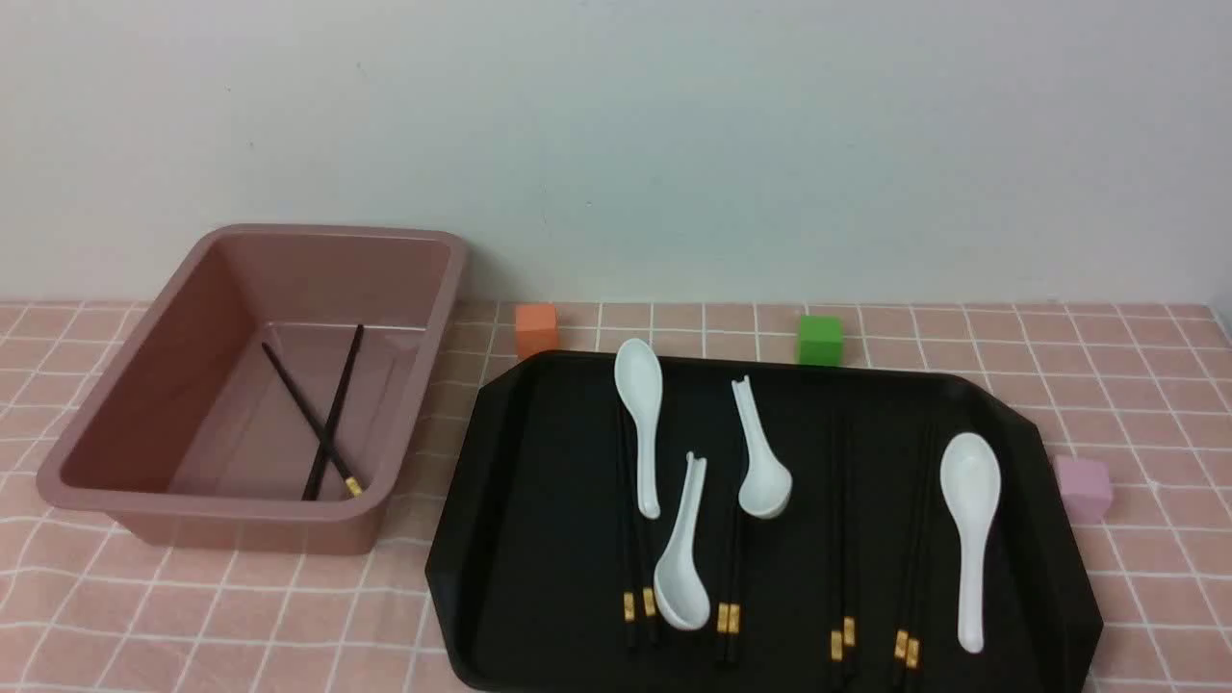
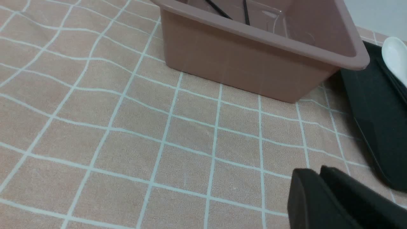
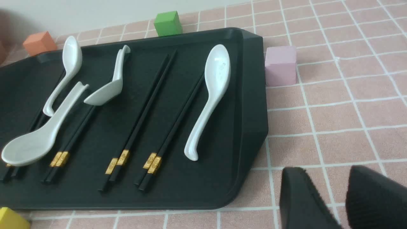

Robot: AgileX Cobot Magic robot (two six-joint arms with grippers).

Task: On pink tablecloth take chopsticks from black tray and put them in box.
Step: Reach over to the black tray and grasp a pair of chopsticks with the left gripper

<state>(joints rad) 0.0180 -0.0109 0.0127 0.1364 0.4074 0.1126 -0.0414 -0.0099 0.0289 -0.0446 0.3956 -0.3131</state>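
Observation:
The black tray [image 1: 539,481] lies on the pink tablecloth [image 1: 241,616], right of the box [image 1: 221,500]. Several pairs of black chopsticks lie lengthwise on the tray, gold bands toward me, such as one pair [image 3: 140,121] and its neighbour [image 3: 173,125]. One crossed pair [image 1: 322,423] lies inside the box. My left gripper [image 2: 318,171] is shut and empty, low over the cloth in front of the box [image 2: 241,60]. My right gripper [image 3: 327,170] is open and empty over the cloth beside the tray's near right corner [image 3: 241,178]. Neither gripper shows in the front view.
Several white spoons lie on the tray, some across chopsticks, such as one [image 1: 681,558] and a big one [image 1: 970,520]. Small cubes stand around the tray: orange [image 1: 536,329], green [image 1: 820,339], pink [image 1: 1083,488], yellow [image 3: 12,219]. A wall is behind.

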